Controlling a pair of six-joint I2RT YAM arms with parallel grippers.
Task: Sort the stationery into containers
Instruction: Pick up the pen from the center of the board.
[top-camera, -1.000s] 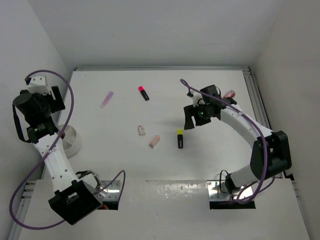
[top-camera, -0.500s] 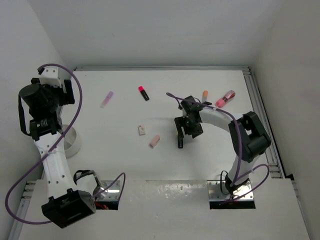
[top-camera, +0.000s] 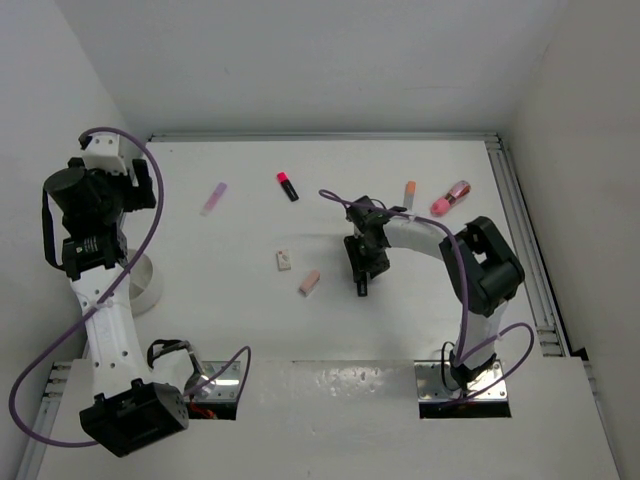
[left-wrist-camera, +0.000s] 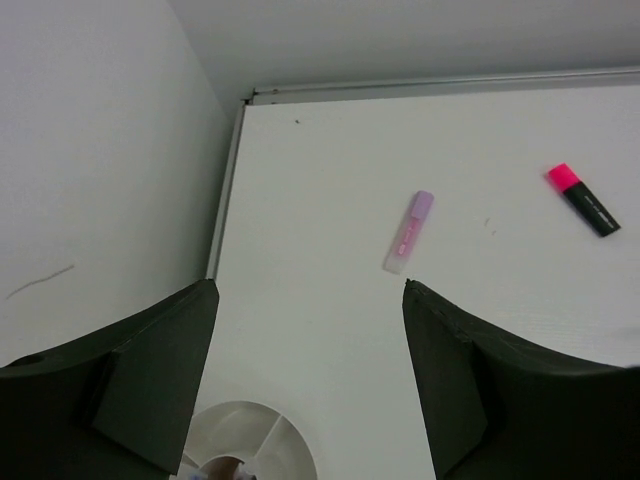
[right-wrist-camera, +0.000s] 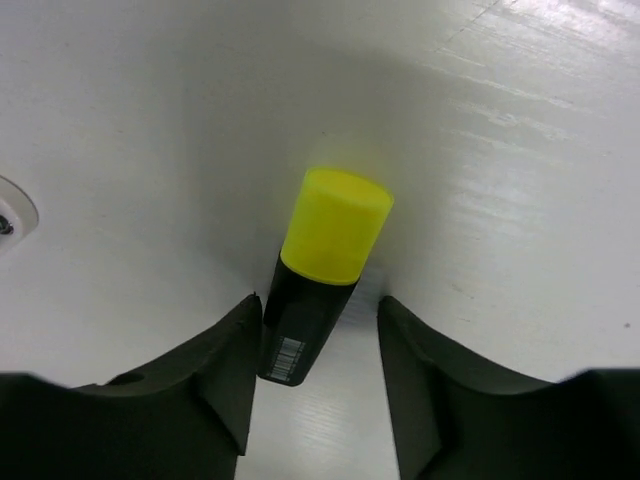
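Top view: looks down from above and behind the near edge, taking in the whole table (top-camera: 250, 330). Left wrist: high over the left edge, facing the far left corner, sharing the pink-capped highlighter (left-wrist-camera: 583, 198) and white tub (left-wrist-camera: 250, 440) with the top. Right wrist: very close to the table, sharing the yellow-capped highlighter (right-wrist-camera: 320, 270) and the end of the pale pink item beside it.

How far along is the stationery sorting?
Done: nothing visibly sorted; contents of the white tub are unclear. In hand: the right gripper straddles the yellow-capped highlighter, jaws not closed. Left: the pink-capped highlighter, lilac highlighter, whitish eraser, pink eraser and orange-capped marker lie loose on the table.
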